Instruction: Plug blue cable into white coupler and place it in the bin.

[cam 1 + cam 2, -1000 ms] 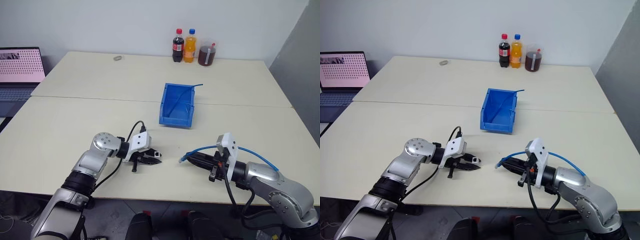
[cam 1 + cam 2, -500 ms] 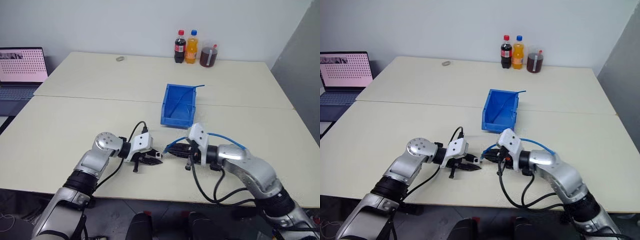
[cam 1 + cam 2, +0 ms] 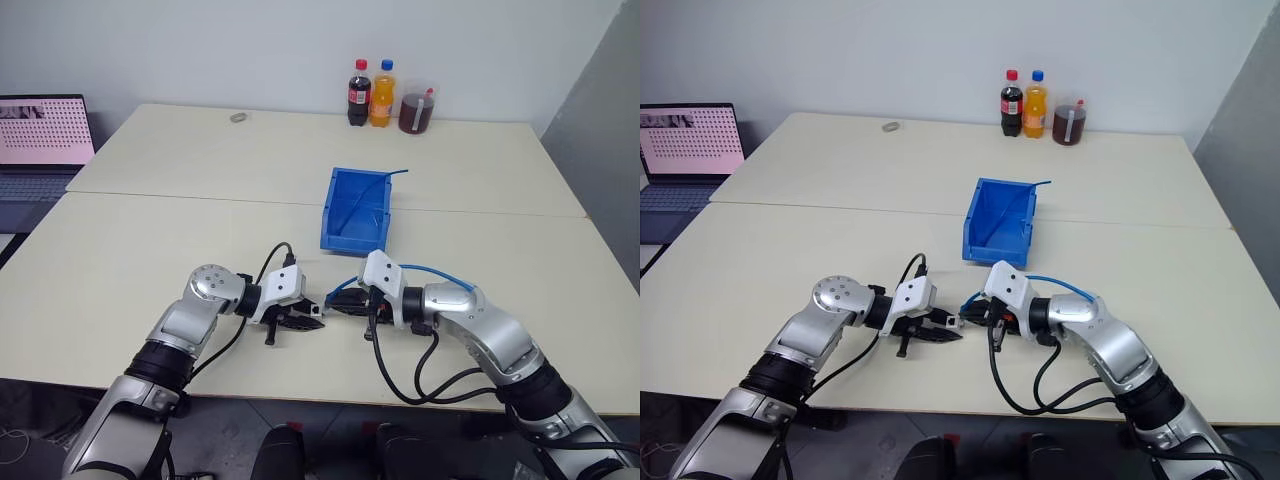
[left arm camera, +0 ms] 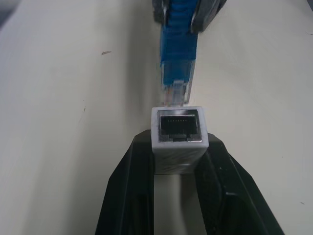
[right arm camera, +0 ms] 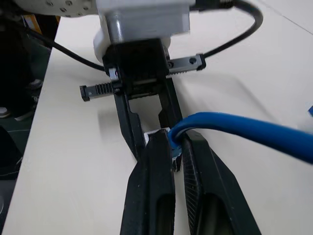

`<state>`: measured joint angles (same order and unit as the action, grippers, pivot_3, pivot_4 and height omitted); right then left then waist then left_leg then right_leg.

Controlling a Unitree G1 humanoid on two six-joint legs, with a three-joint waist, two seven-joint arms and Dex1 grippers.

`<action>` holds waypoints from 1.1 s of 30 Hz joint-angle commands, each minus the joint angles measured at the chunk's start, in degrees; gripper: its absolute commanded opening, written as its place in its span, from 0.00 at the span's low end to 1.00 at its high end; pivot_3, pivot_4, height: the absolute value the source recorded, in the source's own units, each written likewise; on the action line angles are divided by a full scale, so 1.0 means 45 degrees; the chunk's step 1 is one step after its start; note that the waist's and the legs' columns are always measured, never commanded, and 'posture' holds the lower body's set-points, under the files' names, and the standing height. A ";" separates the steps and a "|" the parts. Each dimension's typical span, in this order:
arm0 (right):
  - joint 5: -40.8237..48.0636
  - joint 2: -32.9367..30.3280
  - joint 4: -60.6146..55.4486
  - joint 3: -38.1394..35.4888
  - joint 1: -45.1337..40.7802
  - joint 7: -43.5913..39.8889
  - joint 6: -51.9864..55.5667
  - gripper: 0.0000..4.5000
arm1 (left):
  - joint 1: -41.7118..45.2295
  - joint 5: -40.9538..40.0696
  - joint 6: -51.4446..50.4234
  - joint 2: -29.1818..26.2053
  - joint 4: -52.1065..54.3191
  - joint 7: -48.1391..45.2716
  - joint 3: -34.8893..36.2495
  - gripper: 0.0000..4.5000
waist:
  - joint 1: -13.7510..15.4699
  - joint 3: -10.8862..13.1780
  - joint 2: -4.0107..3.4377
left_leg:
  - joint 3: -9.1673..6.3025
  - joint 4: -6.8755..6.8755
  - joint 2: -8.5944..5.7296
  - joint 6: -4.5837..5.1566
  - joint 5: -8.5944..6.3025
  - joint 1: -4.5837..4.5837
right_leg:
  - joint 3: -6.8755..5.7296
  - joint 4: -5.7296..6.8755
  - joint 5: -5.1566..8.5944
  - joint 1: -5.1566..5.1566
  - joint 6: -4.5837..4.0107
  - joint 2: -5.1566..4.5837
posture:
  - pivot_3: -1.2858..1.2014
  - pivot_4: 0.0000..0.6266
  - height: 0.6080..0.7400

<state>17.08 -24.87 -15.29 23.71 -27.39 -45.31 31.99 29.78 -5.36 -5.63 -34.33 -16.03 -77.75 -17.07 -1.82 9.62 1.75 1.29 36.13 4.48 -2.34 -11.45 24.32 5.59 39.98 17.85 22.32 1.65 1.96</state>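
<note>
Blue cable [image 4: 176, 63], pinched in my right gripper [image 3: 335, 303], sits just short of the white coupler [image 4: 178, 132] my left gripper [image 4: 176, 169] clamps near the table's [image 3: 150, 240] front edge — mating step; next, a straight push into the socket.

Both arms have silver-grey metallic rounded segments with dark joint sections. The left gripper [image 3: 312, 321] and right gripper [image 3: 336, 303] each have a white boxy housing, two black tapered fingers and looping black cables.
</note>
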 commanded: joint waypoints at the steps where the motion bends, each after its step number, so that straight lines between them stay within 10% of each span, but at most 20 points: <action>1: 0.0412 0.0087 -0.0968 -0.0464 -0.0457 -0.0280 0.0265 0.00 | -0.0319 0.0228 -0.0151 -0.0096 0.0092 -0.0176 -0.0380 0.17 | -0.0002 -0.0001 0.0000 | -0.0001 0.0000 0.0000 0.0000 0.0000 -0.0001 | -0.0001 0.0000 0.0001 0.0000 0.0001 0.0000 | 0.52 0.24 1.00; 33: -0.2092 0.0050 0.0672 0.1312 -0.1228 -0.1738 -0.0393 0.00 | -0.0262 0.0320 -0.0232 -0.0092 0.0069 -0.0141 -0.0441 0.17 | -0.0004 -0.0004 -0.0005 | 0.0001 -0.0003 0.0000 0.0000 0.0000 -0.0007 | -0.0001 -0.0001 0.0003 0.0000 -0.0004 0.0000 | 0.52 0.24 1.00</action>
<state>8.32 -24.35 -12.51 28.12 -32.65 -52.00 29.54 29.74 -5.27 -5.93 -34.41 -15.87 -77.75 -17.12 -1.84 9.60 1.73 1.30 36.12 4.49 -2.34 -11.45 24.28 5.59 39.98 17.87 22.31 1.63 1.96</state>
